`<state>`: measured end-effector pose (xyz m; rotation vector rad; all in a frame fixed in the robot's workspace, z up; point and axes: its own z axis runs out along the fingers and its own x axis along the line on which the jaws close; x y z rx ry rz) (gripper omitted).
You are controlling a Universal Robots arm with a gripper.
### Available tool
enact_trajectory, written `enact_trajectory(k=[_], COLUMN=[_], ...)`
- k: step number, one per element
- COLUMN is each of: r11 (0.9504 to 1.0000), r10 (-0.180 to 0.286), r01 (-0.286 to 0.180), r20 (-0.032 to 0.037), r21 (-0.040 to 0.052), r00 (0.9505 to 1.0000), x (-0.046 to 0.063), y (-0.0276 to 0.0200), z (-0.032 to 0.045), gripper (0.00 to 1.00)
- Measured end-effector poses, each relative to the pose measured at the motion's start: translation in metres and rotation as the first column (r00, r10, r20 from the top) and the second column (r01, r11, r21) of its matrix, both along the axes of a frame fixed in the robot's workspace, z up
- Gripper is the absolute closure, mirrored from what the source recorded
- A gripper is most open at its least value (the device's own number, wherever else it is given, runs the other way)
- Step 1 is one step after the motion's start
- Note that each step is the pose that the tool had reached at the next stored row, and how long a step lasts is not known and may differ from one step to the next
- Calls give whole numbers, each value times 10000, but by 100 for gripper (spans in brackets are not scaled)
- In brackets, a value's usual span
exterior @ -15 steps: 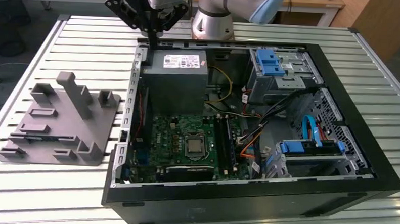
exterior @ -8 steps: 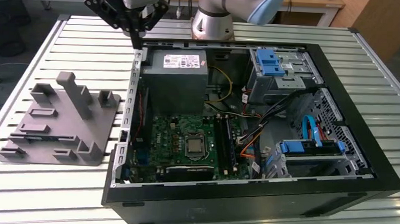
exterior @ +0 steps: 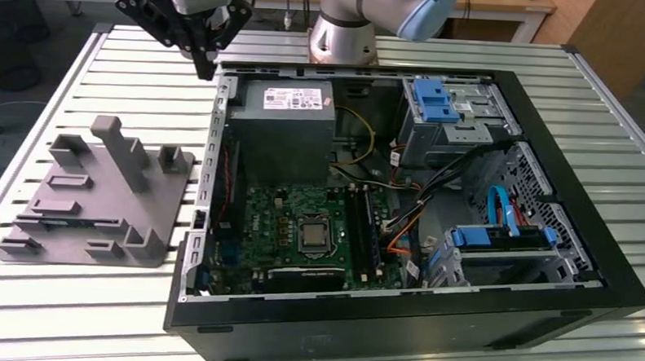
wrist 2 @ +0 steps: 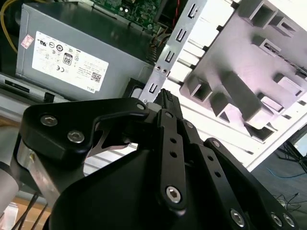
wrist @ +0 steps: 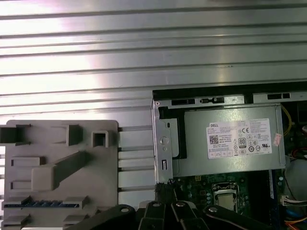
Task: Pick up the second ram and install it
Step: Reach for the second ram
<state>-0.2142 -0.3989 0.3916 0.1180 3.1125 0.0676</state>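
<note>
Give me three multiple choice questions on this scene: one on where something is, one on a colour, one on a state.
1. The grey holder lies: A inside the case; B on the table, at the exterior view's left of the case; C on the power supply.
2. The drive latches are: A blue; B red; C yellow.
3. The gripper has its fingers: A spread wide; B clamping a cable; C shut together.
B, it sits on the slats beside the case. A, they show blue. C, the tips meet.

I see hand: matte black linkage bars, silver hex screws. Arm: silver-grey tube, pale blue joint cap.
</note>
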Motion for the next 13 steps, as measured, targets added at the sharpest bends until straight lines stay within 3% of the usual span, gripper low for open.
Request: enact_trajectory(k=[13], r11=[10000], r10=[0], r01=[0], r20=[0], r21=[0], r00=[10000], x=[-148], y=[-6], z=[-29], gripper=[90])
